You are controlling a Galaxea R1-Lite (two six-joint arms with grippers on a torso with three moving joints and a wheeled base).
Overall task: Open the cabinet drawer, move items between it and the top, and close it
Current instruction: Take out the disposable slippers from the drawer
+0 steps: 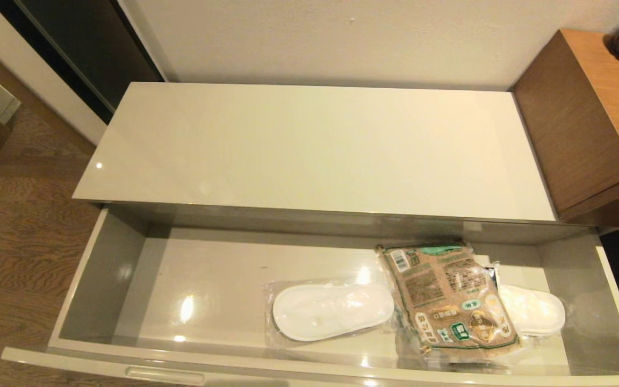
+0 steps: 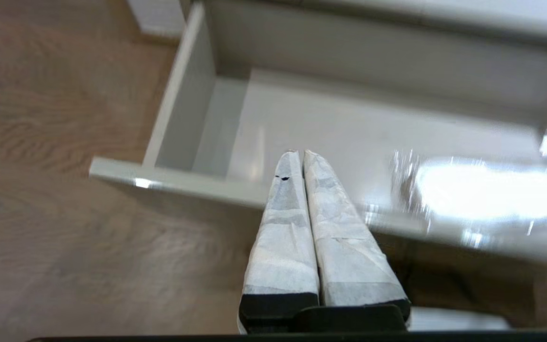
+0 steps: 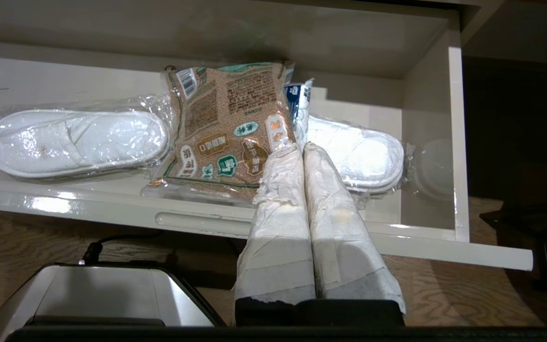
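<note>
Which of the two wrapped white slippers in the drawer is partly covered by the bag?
The clear-wrapped white slipper on the right; the brown plastic grain bag overlaps it. The left slipper lies uncovered.

Drawer (image 1: pixel 100 269) is pulled fully out below the cabinet top (image 1: pixel 309 145), grey inner walls, glossy pale floor. On the drawer floor: slipper pack (image 1: pixel 331 310) in clear wrap lies flat near the middle, long axis along the drawer. Just to its right, grain bag (image 1: pixel 446 295) lies flat, label up, slightly tilted, overlapping a second slipper pack (image 1: pixel 535 312) on the right. Tissue pack (image 3: pixel 298 102) peeks out from under the bag's far right edge. Left part of the drawer floor is bare. Whole unit stands on wood floor (image 1: pixel 14 242).
</note>
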